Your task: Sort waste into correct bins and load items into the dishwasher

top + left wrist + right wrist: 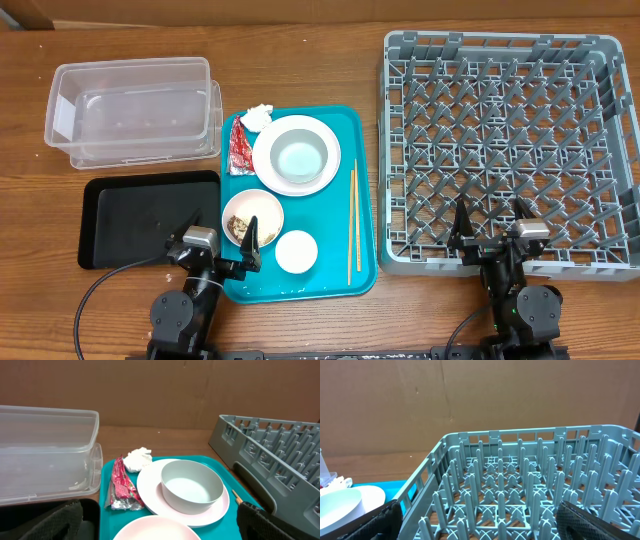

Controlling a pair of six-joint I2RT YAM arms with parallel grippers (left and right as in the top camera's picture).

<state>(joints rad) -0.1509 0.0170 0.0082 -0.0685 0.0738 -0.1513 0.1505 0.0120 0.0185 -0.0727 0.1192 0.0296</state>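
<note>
On a teal tray [330, 275] lie a red foil wrapper [240, 148], a white tissue [257, 117], a pale pink plate [268, 172] carrying a white bowl [298, 155], a small pinkish bowl [252, 218] with rice and brown scraps, a white cup [296, 251] and wooden chopsticks [352, 225]. My left gripper [222, 236] is open and empty, raised near the small pinkish bowl [157, 531]. The wrapper [121, 487], tissue [137, 458] and white bowl [191, 485] lie ahead of it. My right gripper [492, 228] is open and empty over the front edge of the grey dish rack [385, 150].
The clear tub [130, 110] stands at the back left, with the black tray [150, 215] in front of it, beside my left gripper. The rack [520, 485] fills the right wrist view. The table's front edge is just behind both arms.
</note>
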